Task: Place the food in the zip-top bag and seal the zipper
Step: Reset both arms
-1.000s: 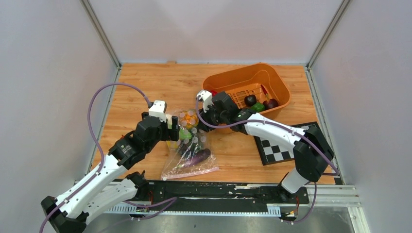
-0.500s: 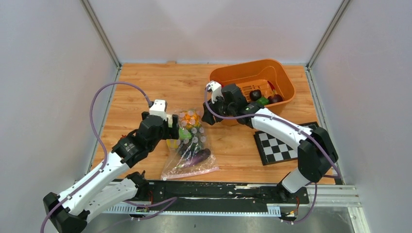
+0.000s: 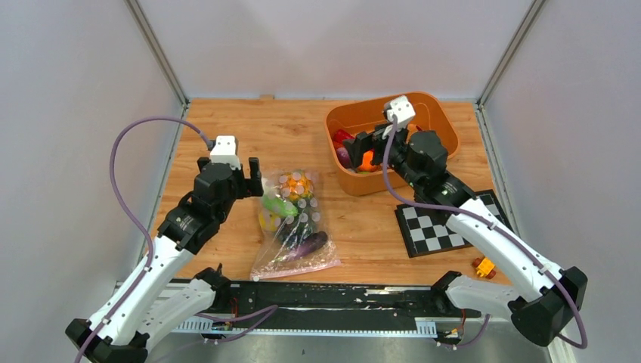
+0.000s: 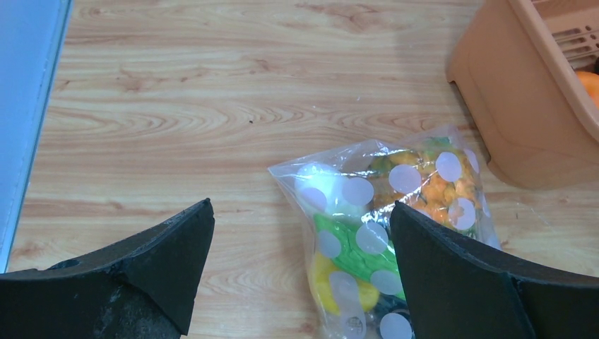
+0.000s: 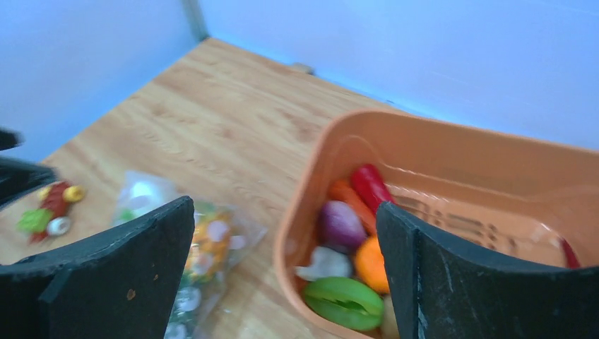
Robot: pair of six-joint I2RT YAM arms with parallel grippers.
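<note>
The zip-top bag (image 3: 293, 227) lies flat on the wooden table, clear with pale dots. Inside it is food: an orange piece (image 3: 292, 184), green (image 4: 353, 244) and yellow pieces, and a purple eggplant (image 3: 306, 246). The zipper (image 3: 296, 266) shows as a pinkish strip along the bag's near edge. My left gripper (image 3: 252, 180) (image 4: 300, 212) hangs open just left of the bag's far end, holding nothing. More food lies in the orange tub (image 3: 446, 128): a red pepper (image 5: 372, 185), a purple onion (image 5: 340, 224), an orange (image 5: 371, 263) and a green piece (image 5: 345, 302). My right gripper (image 3: 358, 151) (image 5: 284, 208) is open and empty above the tub's left end.
A black-and-white checkerboard (image 3: 435, 227) lies at the right, with a small yellow-red block (image 3: 484, 266) near it. White walls close in the table on three sides. A black rail (image 3: 340, 295) runs along the near edge.
My right gripper has opened and swung up and right, from the tub's near left corner to above the tub, which has turned a little. My left gripper has drawn back leftward from the bag.
</note>
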